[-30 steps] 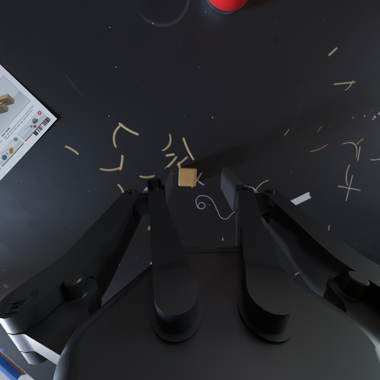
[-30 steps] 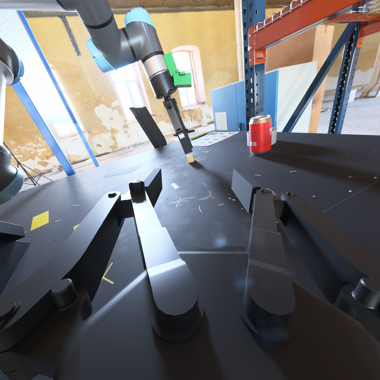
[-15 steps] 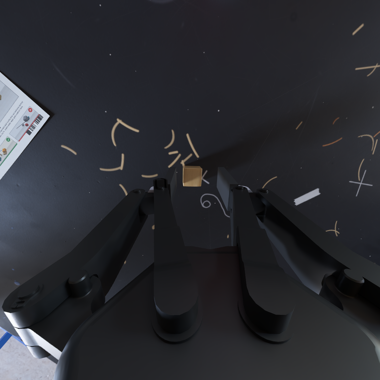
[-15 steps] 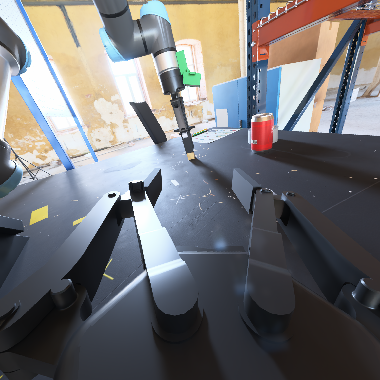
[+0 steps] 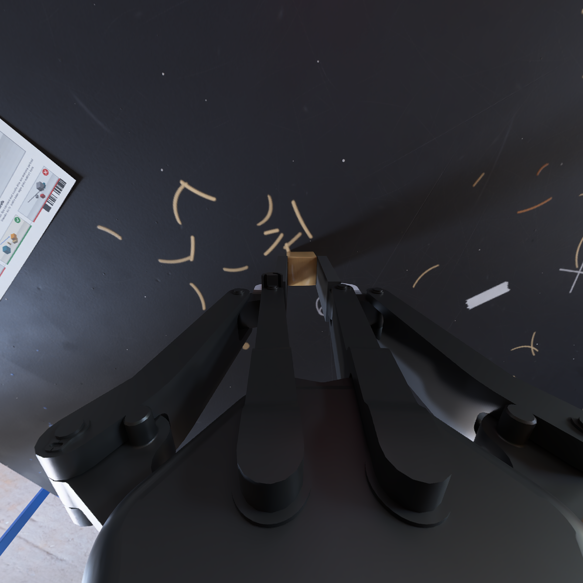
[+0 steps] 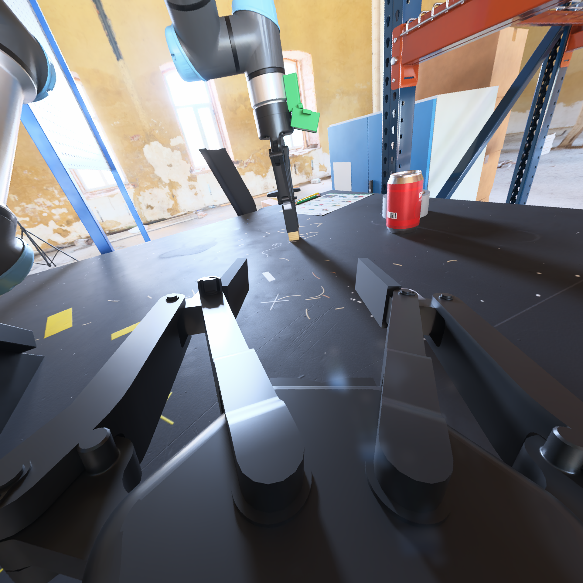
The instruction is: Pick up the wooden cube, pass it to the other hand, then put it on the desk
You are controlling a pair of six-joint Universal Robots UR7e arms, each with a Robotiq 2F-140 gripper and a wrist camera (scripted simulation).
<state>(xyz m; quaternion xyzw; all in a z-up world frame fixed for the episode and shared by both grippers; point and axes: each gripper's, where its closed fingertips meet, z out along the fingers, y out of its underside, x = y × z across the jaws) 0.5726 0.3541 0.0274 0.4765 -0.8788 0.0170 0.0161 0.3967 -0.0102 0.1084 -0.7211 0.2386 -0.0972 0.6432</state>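
Note:
The small wooden cube (image 5: 301, 273) sits between the tips of my left gripper (image 5: 302, 272), whose fingers are closed against both its sides, just above or on the dark desk (image 5: 347, 110). In the right wrist view the cube (image 6: 293, 235) shows far off at the tip of the left gripper (image 6: 291, 232), which hangs straight down from its arm. My right gripper (image 6: 301, 279) is open and empty, low over the desk (image 6: 473, 284), well short of the cube.
A red can (image 6: 404, 201) stands on the desk at the far right, with a grey tape roll behind it. A printed sheet (image 5: 22, 202) lies at the desk's left edge; it also shows in the right wrist view (image 6: 331, 202). Blue and orange shelving (image 6: 407, 79) rises behind.
My left gripper's fingers have closed from wide apart onto the cube's sides. The left arm has shifted slightly rightward in the right wrist view. My right gripper has stayed open.

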